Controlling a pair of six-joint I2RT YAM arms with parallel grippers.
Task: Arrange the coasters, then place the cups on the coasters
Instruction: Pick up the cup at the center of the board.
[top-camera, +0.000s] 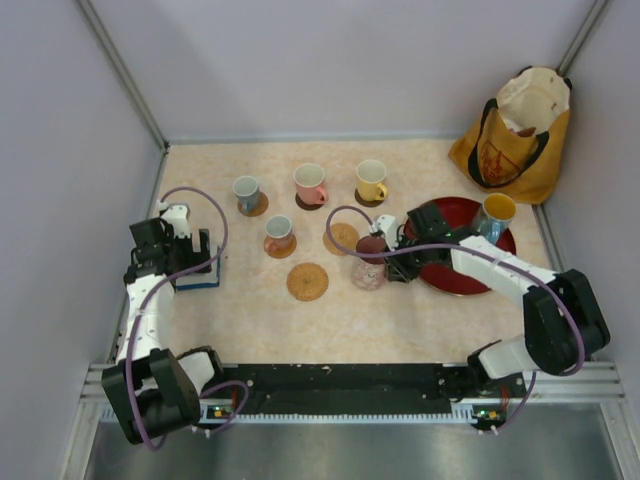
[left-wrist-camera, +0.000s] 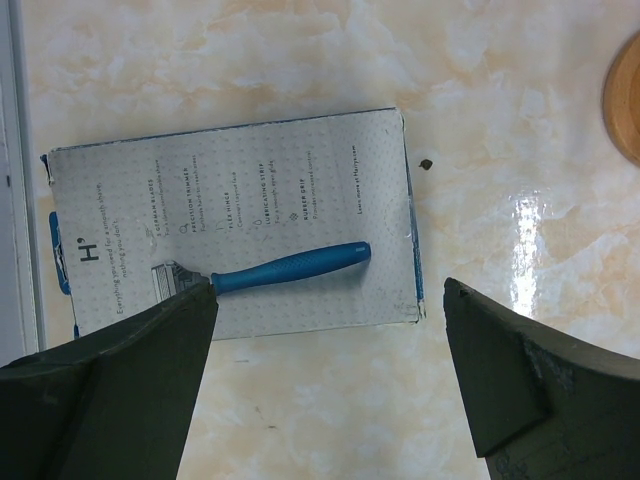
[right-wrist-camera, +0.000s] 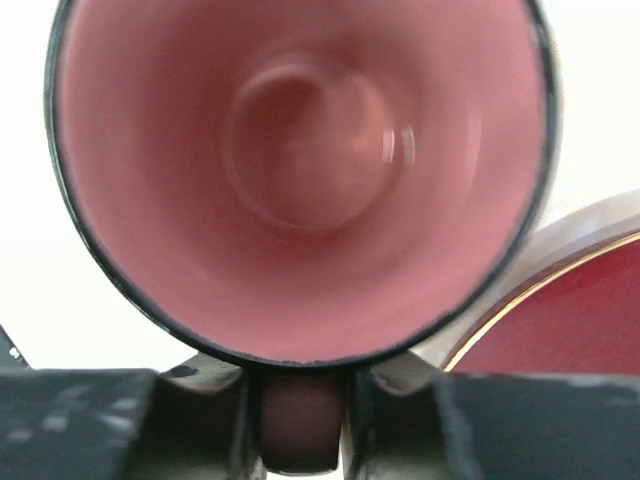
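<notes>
My right gripper (top-camera: 383, 255) (right-wrist-camera: 300, 410) is shut on the handle of a pink cup (top-camera: 368, 272) (right-wrist-camera: 300, 170), just left of the red tray (top-camera: 500, 268). Its pink inside fills the right wrist view. Two tan coasters (top-camera: 307, 281) (top-camera: 341, 238) lie bare nearby. A blue-grey cup (top-camera: 246, 190), a pink cup (top-camera: 310, 183), a pale yellow cup (top-camera: 371, 180) and another small cup (top-camera: 279, 234) each stand on a coaster. A blue cup with yellow inside (top-camera: 495, 215) stands on the tray. My left gripper (top-camera: 190, 258) (left-wrist-camera: 330, 300) hangs open over a razor box (left-wrist-camera: 235, 225).
A yellow-orange bag (top-camera: 515, 135) stands in the far right corner. The red tray's rim (right-wrist-camera: 560, 290) shows right of the held cup. The razor box (top-camera: 197, 277) lies at the table's left edge by the wall. A tan coaster's edge (left-wrist-camera: 625, 100) shows in the left wrist view.
</notes>
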